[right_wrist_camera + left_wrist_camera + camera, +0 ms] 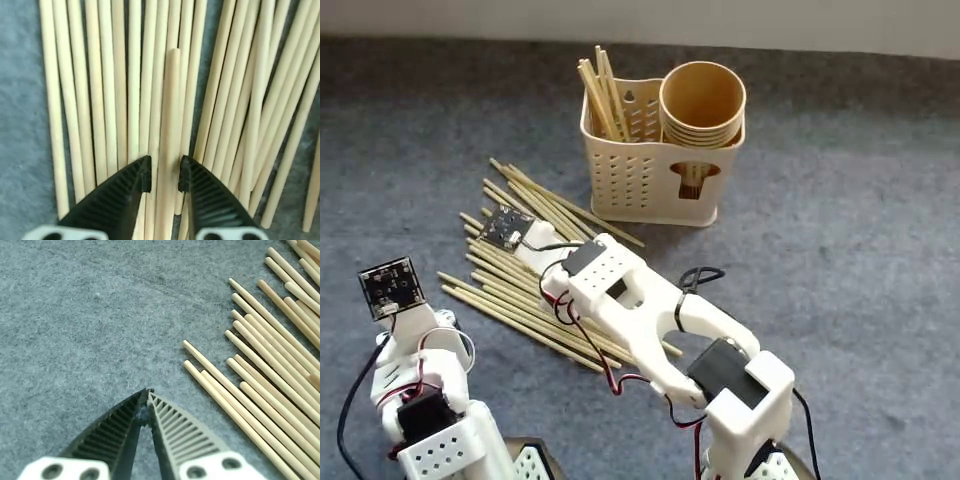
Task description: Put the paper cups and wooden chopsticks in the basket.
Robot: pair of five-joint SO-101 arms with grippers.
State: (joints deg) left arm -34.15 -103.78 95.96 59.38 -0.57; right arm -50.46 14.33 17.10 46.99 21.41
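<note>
The right pincer [165, 175] is closing on one pale wooden chopstick [170, 100]; the left pincer [148, 392] is together above the grey felt desk [75, 315].

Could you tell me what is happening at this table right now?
Two robot arms are working on getting chopsticks into a basket. The right gripper is down in the loose pile of chopsticks on the grey mat, closing on one chopstick. The left gripper is shut and holds nothing, over bare mat beside the pile's ends. The basket already holds a stack of paper cups and a few standing chopsticks; most are not yet in it.
</note>
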